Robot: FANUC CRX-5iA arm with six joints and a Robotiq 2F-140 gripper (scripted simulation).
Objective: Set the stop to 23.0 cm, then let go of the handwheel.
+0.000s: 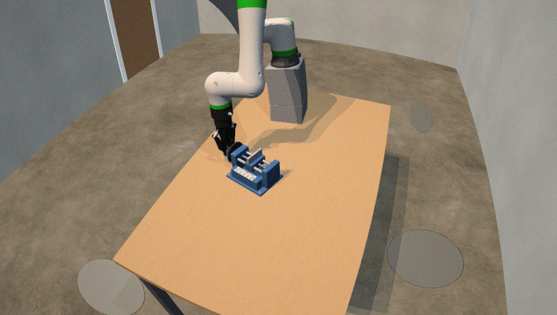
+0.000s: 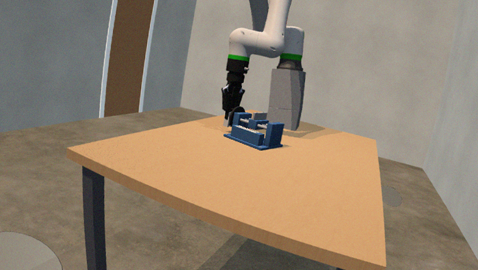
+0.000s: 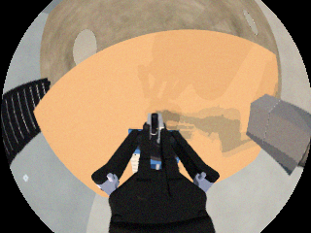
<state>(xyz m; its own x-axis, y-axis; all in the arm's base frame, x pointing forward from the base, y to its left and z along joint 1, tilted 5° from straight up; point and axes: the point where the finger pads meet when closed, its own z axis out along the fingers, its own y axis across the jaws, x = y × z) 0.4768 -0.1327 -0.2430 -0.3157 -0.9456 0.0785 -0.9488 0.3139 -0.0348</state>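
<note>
Looking at the top view, you have the pedestal [image 1: 287, 93] [image 2: 285, 98] [image 3: 272, 116] standing at the far end of the table [image 1: 273, 233] [image 2: 230, 179] [image 3: 112, 87], with the fixture [image 1: 260, 193] [image 2: 261, 148] on the tabletop before it and a little to its left. Your handwheel [image 1: 231, 149] [image 2: 236, 111] sits outside the fixture's left end block [image 1: 239, 155] [image 2: 241, 120] — the right end block [image 1: 270, 173] [image 2: 273, 134] stands opposite. Between those blocks you'll find the stop [image 1: 254, 155] [image 2: 259, 115], and in front, the counter block [image 1: 245, 181] [image 2: 247, 135]. Beyond the table, to your left, is the door [image 1: 136, 39] [image 2: 128, 53].
</note>
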